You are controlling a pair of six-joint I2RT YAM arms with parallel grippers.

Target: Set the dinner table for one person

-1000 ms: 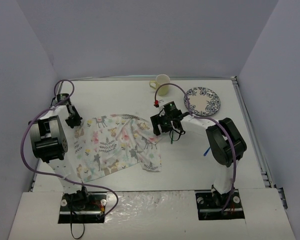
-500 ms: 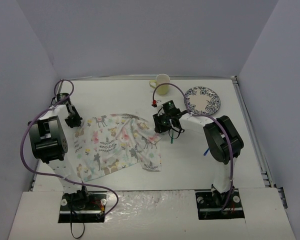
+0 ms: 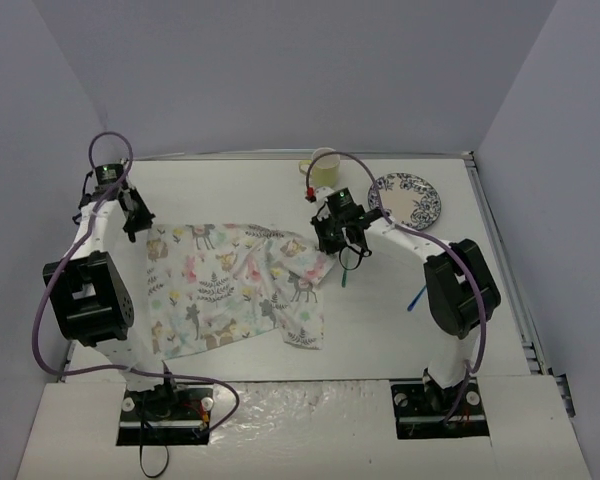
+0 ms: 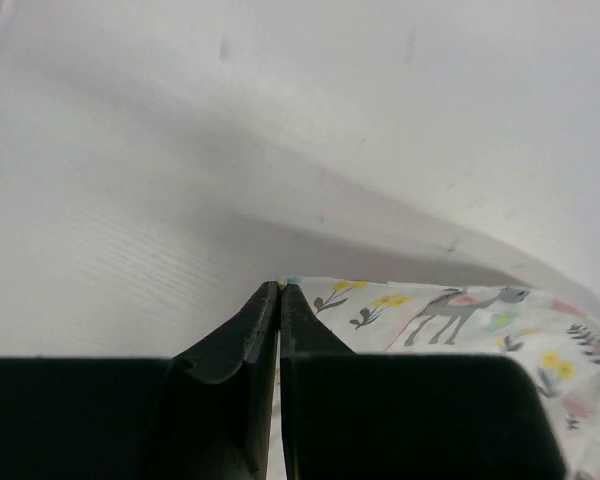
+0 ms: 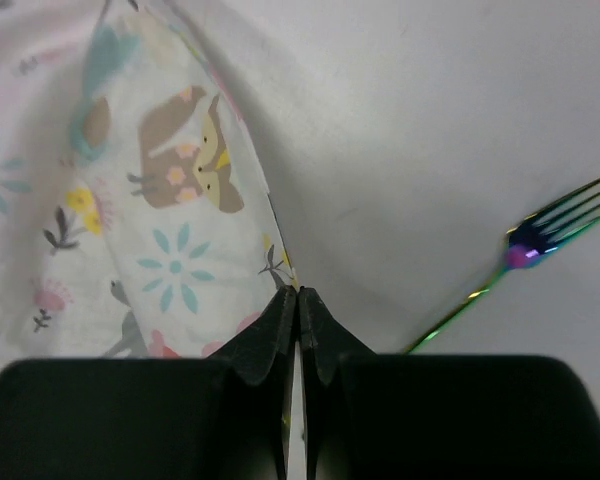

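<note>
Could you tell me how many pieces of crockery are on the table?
2: a yellow cup at the far edge, and a patterned plate to its right. The placemat could hide more.

Soft, even overhead light; the white surface [image 3: 380, 330] reads bright. In the left wrist view a grey shadow crosses from 9 to 4 o'clock.

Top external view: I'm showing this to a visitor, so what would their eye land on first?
The floral placemat, rumpled on the dinner table, with the left gripper and right gripper shut on its opposite ends. Behind it, a patterned plate and a pale mug stand near the far edge.
</note>
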